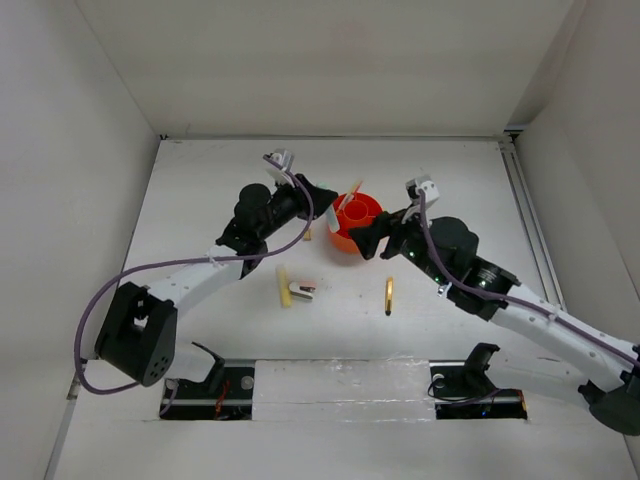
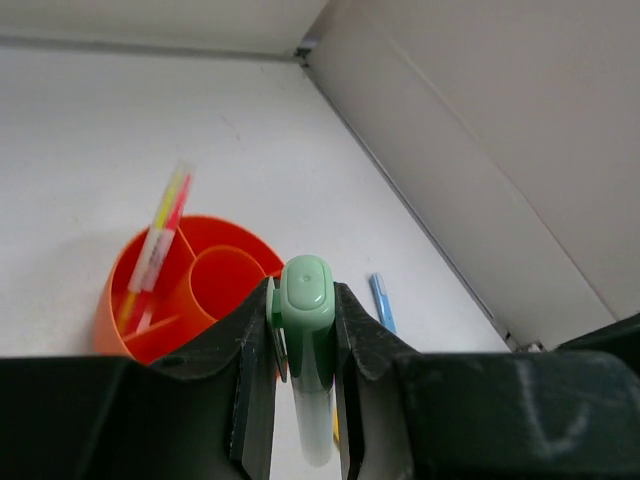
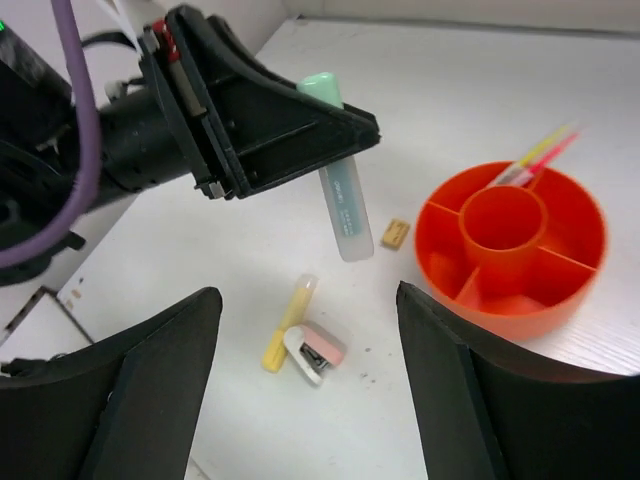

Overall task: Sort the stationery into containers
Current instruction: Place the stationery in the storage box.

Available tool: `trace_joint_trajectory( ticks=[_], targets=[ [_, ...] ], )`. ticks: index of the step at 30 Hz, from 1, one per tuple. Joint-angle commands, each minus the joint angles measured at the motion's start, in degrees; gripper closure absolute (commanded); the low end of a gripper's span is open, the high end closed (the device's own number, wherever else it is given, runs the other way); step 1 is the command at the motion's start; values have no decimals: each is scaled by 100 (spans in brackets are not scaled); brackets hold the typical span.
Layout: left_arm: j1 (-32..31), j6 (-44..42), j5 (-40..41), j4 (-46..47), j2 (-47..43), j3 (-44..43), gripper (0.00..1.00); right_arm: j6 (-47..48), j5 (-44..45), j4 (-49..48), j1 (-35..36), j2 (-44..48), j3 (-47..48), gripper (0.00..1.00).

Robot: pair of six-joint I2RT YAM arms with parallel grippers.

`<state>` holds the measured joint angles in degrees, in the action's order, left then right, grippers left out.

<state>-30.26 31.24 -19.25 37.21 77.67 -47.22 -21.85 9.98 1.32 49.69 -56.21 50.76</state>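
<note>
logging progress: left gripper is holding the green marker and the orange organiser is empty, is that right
Not quite: the orange organiser is not empty. The left wrist view shows thin yellow and pink pens standing in one of its outer compartments. The rest holds: the left gripper is shut on the green marker.

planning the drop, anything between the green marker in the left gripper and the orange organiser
Nothing visible blocks it. The left gripper holds the green marker beside the orange organiser; only a tiny tan block lies flat on the table between them, apparently below the marker's path.
</note>
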Motion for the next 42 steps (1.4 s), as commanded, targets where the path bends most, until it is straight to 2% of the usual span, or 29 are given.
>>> trace_joint_trajectory(
  ticks=[1, 11, 18, 42],
  targets=[
    [20, -242, 211, 1705, 353, 265, 100, 146, 575, 385, -126, 451, -180, 23],
    [-542, -277, 1511, 3044, 1197, 416, 100, 146, 760, 861, -241, 1357, -488, 22],
    [-542, -145, 2055, 3257, 1426, 529, 100, 146, 865, 975, -293, 1463, -488, 22],
    [-542, 92, 2118, 4136, 2209, 714, 100, 304, 655, 808, -504, 1358, -594, 20]
  ],
)
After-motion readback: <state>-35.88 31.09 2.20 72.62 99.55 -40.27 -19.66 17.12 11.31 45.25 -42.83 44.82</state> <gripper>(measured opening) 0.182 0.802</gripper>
